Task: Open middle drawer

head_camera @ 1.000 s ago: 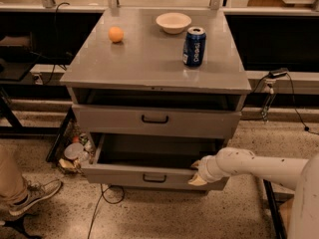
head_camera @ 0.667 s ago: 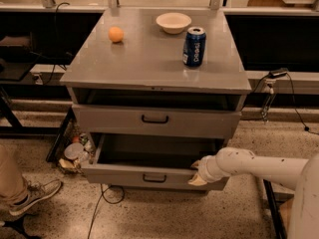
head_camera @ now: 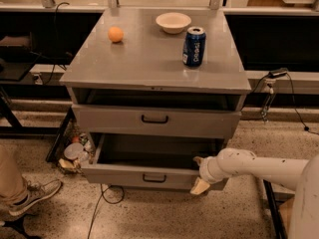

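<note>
The grey metal cabinet point(head_camera: 149, 59) has its middle drawer point(head_camera: 124, 176) pulled well out, with its dark inside showing and a small black bar handle point(head_camera: 154, 178) on its front. The top drawer point(head_camera: 114, 119) above it stands slightly out, also with a black handle. The lowest drawer is hidden under the middle one. My gripper point(head_camera: 199, 174) is on a white arm coming in from the right. It sits at the right end of the middle drawer's front panel, against its upper edge.
On the cabinet top are an orange point(head_camera: 115, 34), a white bowl point(head_camera: 173, 22) and a blue can point(head_camera: 194, 46). A person's leg and shoe point(head_camera: 30, 197) are at the lower left. Clutter point(head_camera: 72, 153) and cables point(head_camera: 102, 203) lie on the floor by the cabinet.
</note>
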Robot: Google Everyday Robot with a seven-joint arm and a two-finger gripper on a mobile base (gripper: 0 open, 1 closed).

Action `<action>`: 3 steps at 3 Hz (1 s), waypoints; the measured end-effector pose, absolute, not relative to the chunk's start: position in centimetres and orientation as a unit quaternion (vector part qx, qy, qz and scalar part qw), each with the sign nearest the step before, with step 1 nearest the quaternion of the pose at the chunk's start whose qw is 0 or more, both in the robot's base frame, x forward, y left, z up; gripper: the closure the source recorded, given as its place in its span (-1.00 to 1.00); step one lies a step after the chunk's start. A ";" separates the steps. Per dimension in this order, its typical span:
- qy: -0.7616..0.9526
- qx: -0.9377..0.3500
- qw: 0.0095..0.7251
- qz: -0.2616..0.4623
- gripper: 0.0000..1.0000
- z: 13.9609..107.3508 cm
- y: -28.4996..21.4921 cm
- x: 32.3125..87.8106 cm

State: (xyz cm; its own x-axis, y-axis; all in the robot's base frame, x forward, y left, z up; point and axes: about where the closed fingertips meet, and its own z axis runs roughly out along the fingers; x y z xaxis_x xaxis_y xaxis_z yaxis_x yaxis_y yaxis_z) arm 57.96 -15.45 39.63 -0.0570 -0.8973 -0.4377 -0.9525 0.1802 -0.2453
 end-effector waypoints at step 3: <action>0.698 -0.688 0.194 0.047 -1.00 40.5 -15.5 56.1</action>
